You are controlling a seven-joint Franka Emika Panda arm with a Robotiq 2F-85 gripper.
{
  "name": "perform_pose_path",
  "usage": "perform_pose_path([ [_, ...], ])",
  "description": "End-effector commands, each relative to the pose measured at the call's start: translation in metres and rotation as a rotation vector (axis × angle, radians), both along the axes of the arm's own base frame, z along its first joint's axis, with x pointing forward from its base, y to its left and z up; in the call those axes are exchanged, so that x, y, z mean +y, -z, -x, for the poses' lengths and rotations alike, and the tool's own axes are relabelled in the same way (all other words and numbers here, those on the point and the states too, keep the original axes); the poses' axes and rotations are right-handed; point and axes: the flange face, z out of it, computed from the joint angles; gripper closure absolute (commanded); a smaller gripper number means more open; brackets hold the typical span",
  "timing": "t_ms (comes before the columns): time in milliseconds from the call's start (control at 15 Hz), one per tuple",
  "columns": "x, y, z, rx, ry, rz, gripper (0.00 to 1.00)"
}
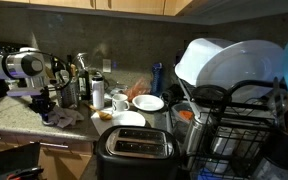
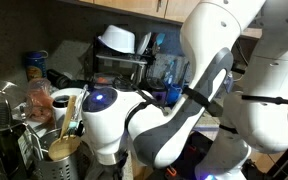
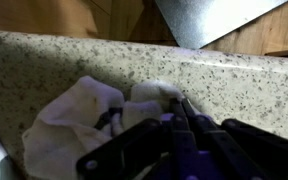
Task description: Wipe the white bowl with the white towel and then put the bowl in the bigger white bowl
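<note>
- The gripper (image 3: 181, 103) is being seen low in the wrist view. Its dark fingers are drawn together, and they appear clamped on a fold of the crumpled white cloth towel (image 3: 69, 120).
- The towel is being rested on the speckled granite countertop (image 3: 44, 60), left of centre in the wrist view.
- In an exterior view, the gripper (image 1: 50, 108) is being held down at the counter on the far left, with the towel (image 1: 62, 118) just beside it.
- The small white round bowl (image 1: 150, 103) is being left mid-frame on the counter, well apart from the gripper.
- A white flat plate (image 1: 127, 120) is being kept near that bowl, behind a black two-slot toaster (image 1: 134, 150).
- The large white bowl (image 1: 216, 60) is being propped in a black wire dish rack (image 1: 244, 125) at the right. It is also showing in the upper middle of an exterior view (image 2: 117, 40).
</note>
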Motion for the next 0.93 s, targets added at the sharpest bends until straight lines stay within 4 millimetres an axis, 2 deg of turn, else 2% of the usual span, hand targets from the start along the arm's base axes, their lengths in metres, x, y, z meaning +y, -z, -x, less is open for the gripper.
perform_pose_path([
  [0,-0.01,-0.01,-0.011,-0.001,0.02,-0.004,0.95],
  [333,-0.044,-0.034,-0.038,0.007,0.1,0.002,0.96],
  [667,-0.084,-0.071,-0.072,-0.035,0.175,0.037,0.96],
  [867,-0.097,-0.086,-0.091,-0.077,0.207,0.015,0.96],
])
